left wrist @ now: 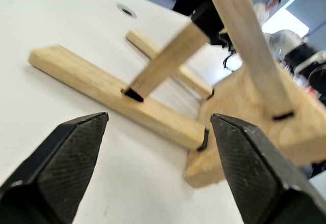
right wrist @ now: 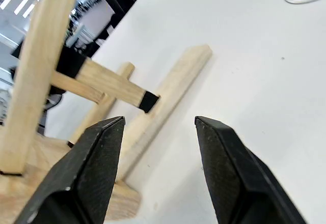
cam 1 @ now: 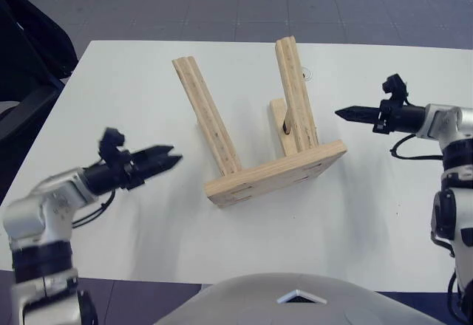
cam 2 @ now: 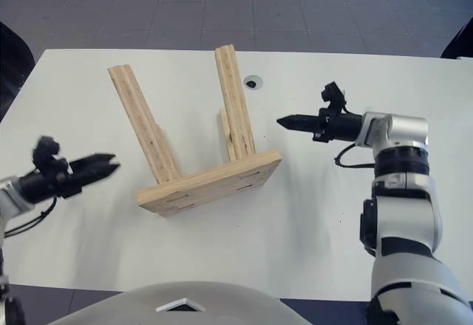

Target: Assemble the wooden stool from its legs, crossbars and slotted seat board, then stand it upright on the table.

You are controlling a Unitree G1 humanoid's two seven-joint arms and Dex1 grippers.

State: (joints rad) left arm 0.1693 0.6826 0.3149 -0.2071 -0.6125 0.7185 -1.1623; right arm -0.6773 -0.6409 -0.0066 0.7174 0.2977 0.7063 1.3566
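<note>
The wooden stool lies on its side in the middle of the white table [cam 1: 118, 103]. Its seat board [cam 1: 277, 171] stands on edge toward the near side. Two legs [cam 1: 207, 114] [cam 1: 297, 92] point away across the table, and a crossbar [cam 1: 279, 118] sits slotted between legs beside the right one. My left gripper [cam 1: 173, 158] hovers open to the left of the seat board, a short gap away, with nothing between its fingers [left wrist: 76, 152]. My right gripper [cam 1: 341, 113] is open just right of the right leg, and it too holds nothing. The right wrist view looks between its fingertips [right wrist: 102, 152] at the crossbar joint [right wrist: 147, 101].
A round cable hole [cam 2: 253, 83] is set in the table just behind the right leg. Bare table surface lies on both sides of the stool and along the near edge. A dark chair [cam 1: 22, 59] stands off the table's left side.
</note>
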